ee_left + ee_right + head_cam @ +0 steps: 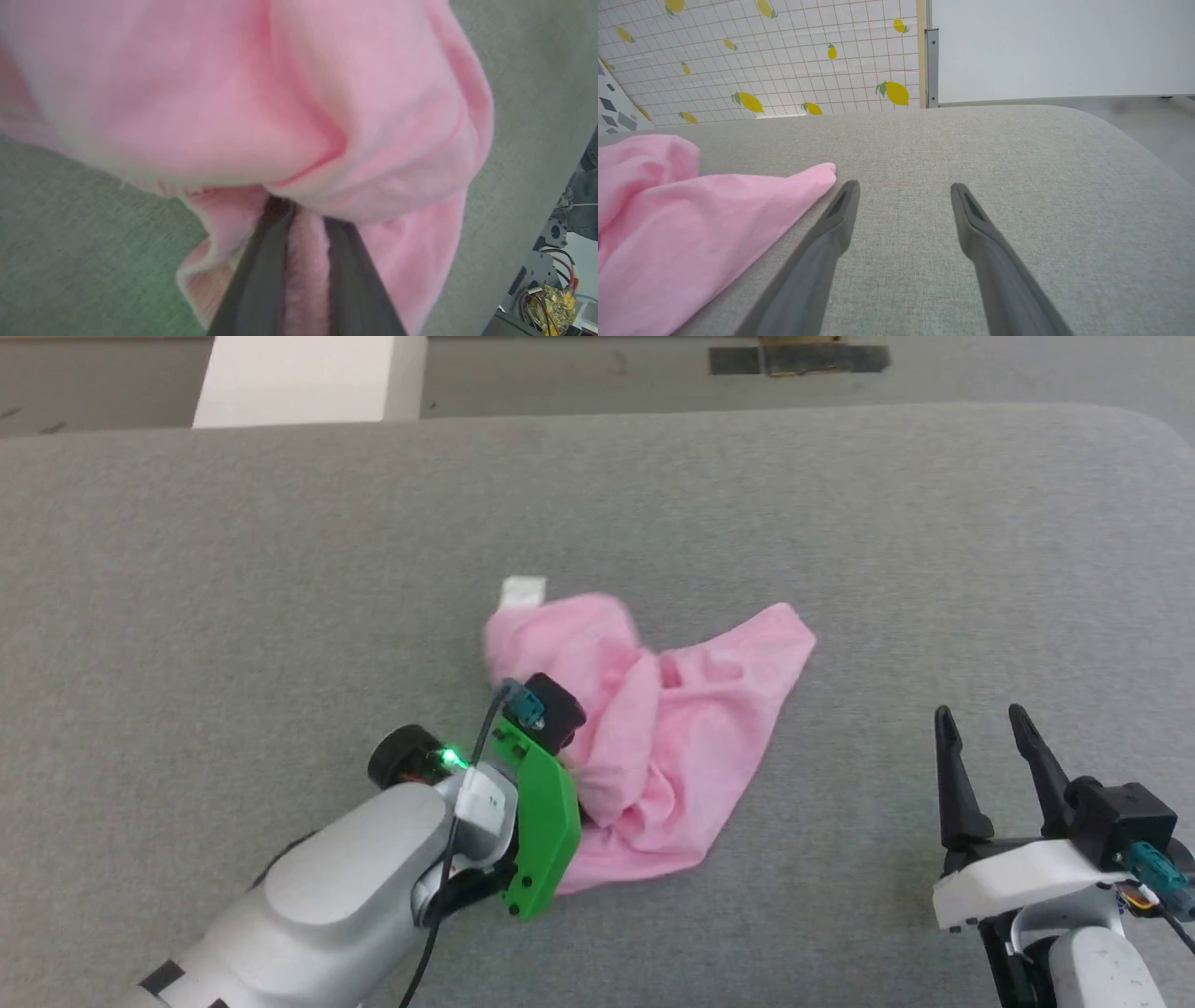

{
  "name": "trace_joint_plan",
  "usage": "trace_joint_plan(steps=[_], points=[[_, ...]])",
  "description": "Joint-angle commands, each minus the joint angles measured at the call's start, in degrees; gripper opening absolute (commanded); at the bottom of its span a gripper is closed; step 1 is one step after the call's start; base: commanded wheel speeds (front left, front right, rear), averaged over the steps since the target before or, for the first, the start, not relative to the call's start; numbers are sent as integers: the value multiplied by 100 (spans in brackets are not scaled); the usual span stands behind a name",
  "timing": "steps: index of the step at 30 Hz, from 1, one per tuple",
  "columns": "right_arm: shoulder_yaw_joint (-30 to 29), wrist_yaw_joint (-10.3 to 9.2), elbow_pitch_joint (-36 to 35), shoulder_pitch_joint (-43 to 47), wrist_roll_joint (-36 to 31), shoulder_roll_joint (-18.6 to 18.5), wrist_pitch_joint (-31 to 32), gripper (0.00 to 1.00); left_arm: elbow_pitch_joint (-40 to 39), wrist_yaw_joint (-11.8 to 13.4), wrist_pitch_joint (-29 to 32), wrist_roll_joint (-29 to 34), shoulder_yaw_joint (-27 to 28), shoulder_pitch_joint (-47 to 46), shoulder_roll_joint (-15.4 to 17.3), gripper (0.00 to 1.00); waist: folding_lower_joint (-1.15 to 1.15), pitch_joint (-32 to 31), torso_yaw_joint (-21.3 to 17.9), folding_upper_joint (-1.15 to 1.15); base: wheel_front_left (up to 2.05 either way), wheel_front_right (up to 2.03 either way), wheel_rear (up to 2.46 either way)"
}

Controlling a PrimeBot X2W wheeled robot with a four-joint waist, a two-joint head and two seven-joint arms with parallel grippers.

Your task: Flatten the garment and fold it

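One grey fabric-covered counter carries everything we see. Near its middle lies the pink garment, crumpled, with one corner pointing to its far right. Our left claw is at the garment's near-left edge, clenched on a fold of pink cloth pinched between both fingers. Our right claw is well to the garment's right, fingers spread, holding nothing. A small white label pokes out at the garment's far-left edge.

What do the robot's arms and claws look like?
Pale grey rounded forearms. The left gripper has a bright green bracket, a lit green lamp, a black cable. The right gripper has a white mount, teal connector. Both have long dark tapering fingers.
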Motion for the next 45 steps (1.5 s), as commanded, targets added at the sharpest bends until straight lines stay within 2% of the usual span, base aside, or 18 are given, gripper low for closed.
trace_joint_plan(steps=[1, 2, 3, 9, 13, 17, 20, 22, 25, 28, 31, 37, 39, 41, 45], points=[[-24, -8, 26, 53, 47, 1, -56, 100, 34, 59, 178, -160, 16, 85, 27, 0, 0, -126, -95, 41, 0, 0, 0], [-42, -8, 42, 60, 60, 1, -65, 100, 17, 106, 215, -289, 80, 130, 2, 33, 0, -144, -79, 41, 0, 0, 0], [-60, -8, 65, 65, 75, 1, -76, 100, -27, 170, 204, -459, 202, 173, -34, 100, 0, -176, -49, 41, 0, 0, 0], [-62, -8, 140, 75, 100, 1, -113, 100, -692, 394, -151, -1599, 1250, 360, -41, 100, 0, -407, 138, 41, 0, 0, 0], [-58, -8, 157, 65, 129, 1, -122, 100, -1165, 609, -1067, -1860, 2175, 480, 218, 100, 0, -577, 243, 41, 0, 0, 0], [-35, -8, 129, 24, 128, 1, -89, 100, -1269, 1048, -2366, -1311, 2802, 769, 561, 100, 0, -663, 327, 41, 0, 0, 0], [-10, -8, 68, -28, 90, 1, -25, 100, -1256, 1432, -3363, -808, 3062, 1129, 655, 100, 0, -664, 389, 41, 0, 0, 0], [-3, -8, 38, -40, 82, 1, 19, 100, -1215, 1629, -3789, -479, 3149, 1380, 668, 100, 0, -672, 421, 41, 0, 0, 0], [18, -8, 14, -35, 79, 1, 85, 100, -1253, 1885, -3982, 115, 3370, 1747, 570, 100, 0, -666, 470, 41, 0, 0, 0], [49, -8, 19, -16, 102, 1, 190, 100, -1582, 2047, -3995, 1005, 3891, 2210, 257, 100, 0, -639, 513, 41, 0, 0, 0], [93, -8, 61, -34, 130, 1, 287, 100, -1704, 1964, -3996, 1495, 4220, 2763, -142, 100, 0, -614, 549, 41, 0, 0, 0], [87, -8, 228, -401, 170, 1, 888, 100, -1645, 1535, -3998, 2009, 4760, 3329, -792, 100, 0, -485, 657, 41, 0, 0, 0], [83, -8, 355, -715, 126, 1, 1369, 100, -1615, 1390, -3998, 2148, 4907, 3363, -932, 100, 0, -433, 683, 41, 0, 0, 0], [121, -8, 552, -1117, -34, 1, 2119, 100, -1599, 1248, -3998, 2272, 5037, 3371, -1057, 100, 0, -337, 714, 41, 0, 0, 0], [309, -8, 1007, -1988, -615, -12, 4015, 100, -1542, 970, -3998, 2489, 5193, 3309, -1277, 100, 0, -82, 839, 41, 0, 0, 0]])
